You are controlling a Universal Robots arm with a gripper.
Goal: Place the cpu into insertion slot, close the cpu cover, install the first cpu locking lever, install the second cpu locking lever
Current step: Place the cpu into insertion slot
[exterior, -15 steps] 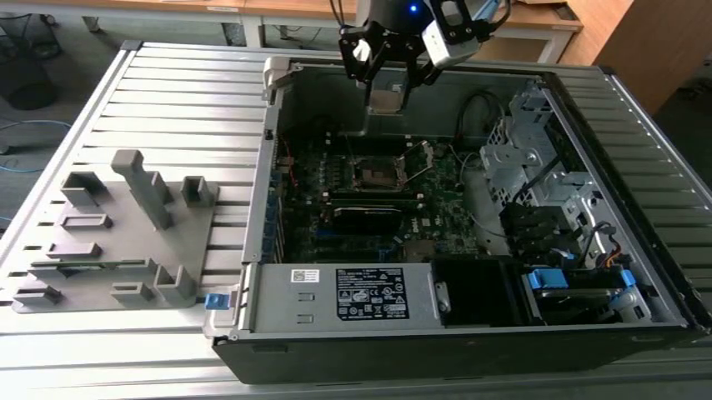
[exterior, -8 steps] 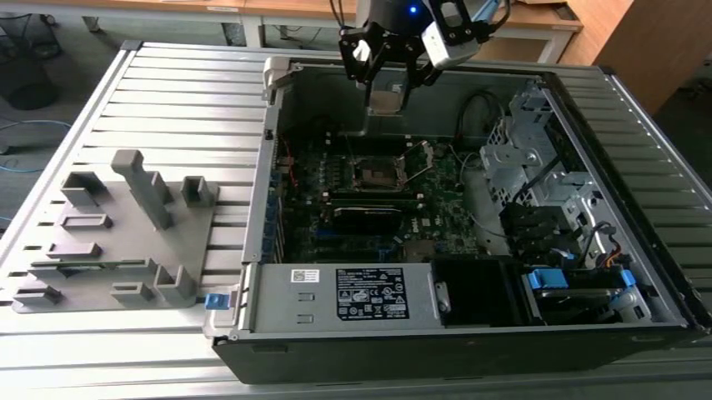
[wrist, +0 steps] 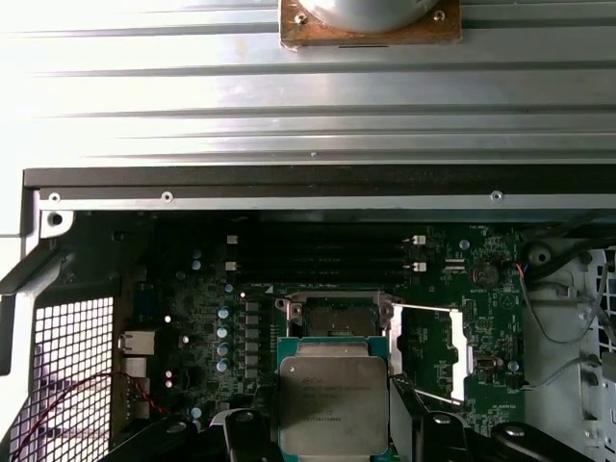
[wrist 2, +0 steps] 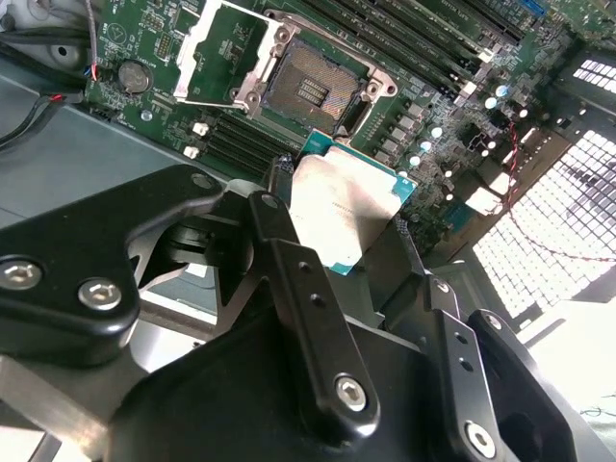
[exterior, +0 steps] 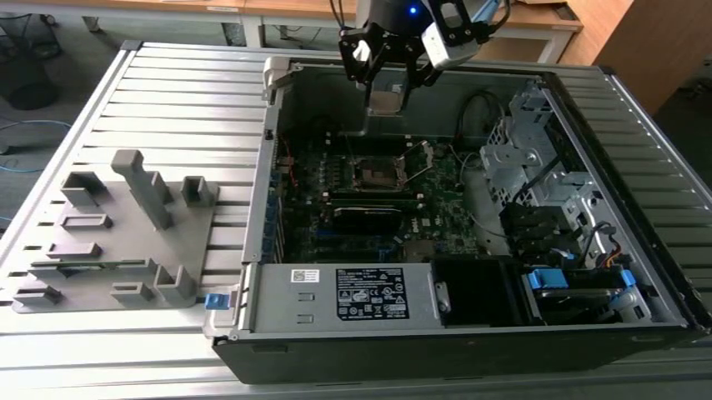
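Observation:
My gripper is shut on the cpu, a flat silver-topped square chip with a green edge, and hangs over the far part of the open computer case. Both wrist views show the cpu clamped between the black fingers. The insertion slot lies bare on the motherboard, apart from the chip and below it. The cpu cover is swung open beside the slot. Thin metal lever rods stand clear of the slot.
A labelled power supply box sits at the case's near side and metal drive cages on the exterior view's right. A long black card module and memory slots flank the socket. A grey fixture rack lies outside the case.

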